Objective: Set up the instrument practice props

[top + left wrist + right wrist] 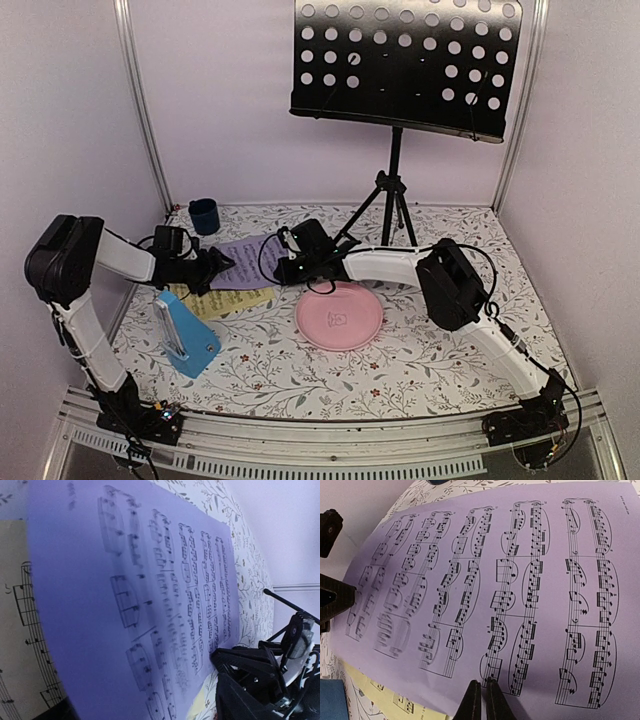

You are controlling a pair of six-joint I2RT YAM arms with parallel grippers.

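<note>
Nearest: right gripper (481, 684) pinched together on edge of lilac sheet (485, 580), just left of plate (340, 318) and a little behind it. Farther left of plate, left gripper (218, 268) at sheet's other side, jaws apart, holding nothing. Partly under lilac sheet, yellow sheet (235, 302), left of plate. Far left of plate, toward arm bases, metronome (190, 345). Behind plate, stand (405, 65) upright.

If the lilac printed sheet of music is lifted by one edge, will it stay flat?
Probably floppy: the lilac printed sheet of music curves in the left wrist view. Thin, so likely light; it may slide over the yellow printed sheet underneath.
</note>
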